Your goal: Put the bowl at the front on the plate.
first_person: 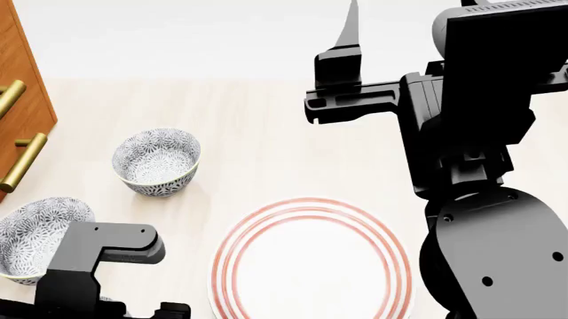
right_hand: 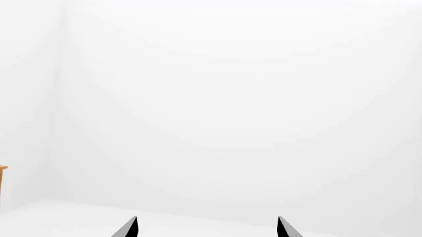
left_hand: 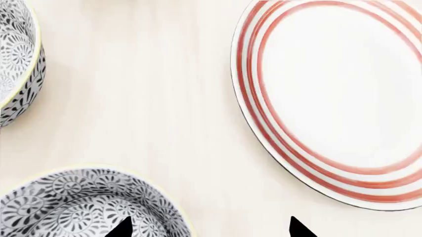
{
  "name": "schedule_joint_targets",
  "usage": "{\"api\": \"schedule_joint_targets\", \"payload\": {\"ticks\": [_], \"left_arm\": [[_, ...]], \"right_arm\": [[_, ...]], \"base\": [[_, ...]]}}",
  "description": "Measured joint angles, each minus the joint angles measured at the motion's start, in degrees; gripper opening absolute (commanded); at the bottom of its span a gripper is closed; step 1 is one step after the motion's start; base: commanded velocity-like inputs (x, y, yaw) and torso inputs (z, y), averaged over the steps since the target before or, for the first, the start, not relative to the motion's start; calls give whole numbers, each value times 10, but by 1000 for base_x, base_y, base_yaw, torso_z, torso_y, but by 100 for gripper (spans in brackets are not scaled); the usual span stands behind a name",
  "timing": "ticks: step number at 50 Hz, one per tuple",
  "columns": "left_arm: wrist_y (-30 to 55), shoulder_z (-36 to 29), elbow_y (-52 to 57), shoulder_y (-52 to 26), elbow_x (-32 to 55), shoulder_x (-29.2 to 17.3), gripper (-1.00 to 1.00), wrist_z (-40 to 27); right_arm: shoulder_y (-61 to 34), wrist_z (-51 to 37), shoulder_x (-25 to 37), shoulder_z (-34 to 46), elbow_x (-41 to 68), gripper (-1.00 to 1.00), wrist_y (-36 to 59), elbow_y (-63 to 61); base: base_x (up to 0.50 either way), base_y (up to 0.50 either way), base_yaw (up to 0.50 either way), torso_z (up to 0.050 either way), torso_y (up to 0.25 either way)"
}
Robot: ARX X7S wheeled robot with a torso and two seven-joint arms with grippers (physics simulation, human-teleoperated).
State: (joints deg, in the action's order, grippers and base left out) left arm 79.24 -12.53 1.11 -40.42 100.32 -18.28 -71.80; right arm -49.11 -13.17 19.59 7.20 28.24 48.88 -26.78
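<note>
1. Left wrist view: the left claw, tips apart, straddles the near wall of the bowl; the plate lies just beside. A second bowl farther off.
2. Head view: three bowls, one plate on the tabletop; left arm nearer.
3. Right wrist view: right claw apart, aimed at a blank wall.

The head camera looks down from high up at the pale table, over both arms. The left wrist camera sits close above the table and looks straight down. Both of these see the plate and a patterned bowl. The right wrist camera faces out at a plain white wall.
</note>
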Motion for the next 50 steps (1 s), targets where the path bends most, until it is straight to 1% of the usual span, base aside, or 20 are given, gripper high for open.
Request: {"api": "schedule_joint_targets", "payload": {"ticks": [23, 50], "left_arm": [[-17, -19, 3, 33, -3, -13, 100, 7], [-39, -32, 4, 56, 15, -24, 100, -2]], "right_arm": [[0, -7, 4, -3, 5, 100, 2, -6], [6, -16, 9, -6, 10, 100, 2, -14]], "base": [[0, 0, 0, 0, 0], [0, 0, 0, 0, 0]]}}
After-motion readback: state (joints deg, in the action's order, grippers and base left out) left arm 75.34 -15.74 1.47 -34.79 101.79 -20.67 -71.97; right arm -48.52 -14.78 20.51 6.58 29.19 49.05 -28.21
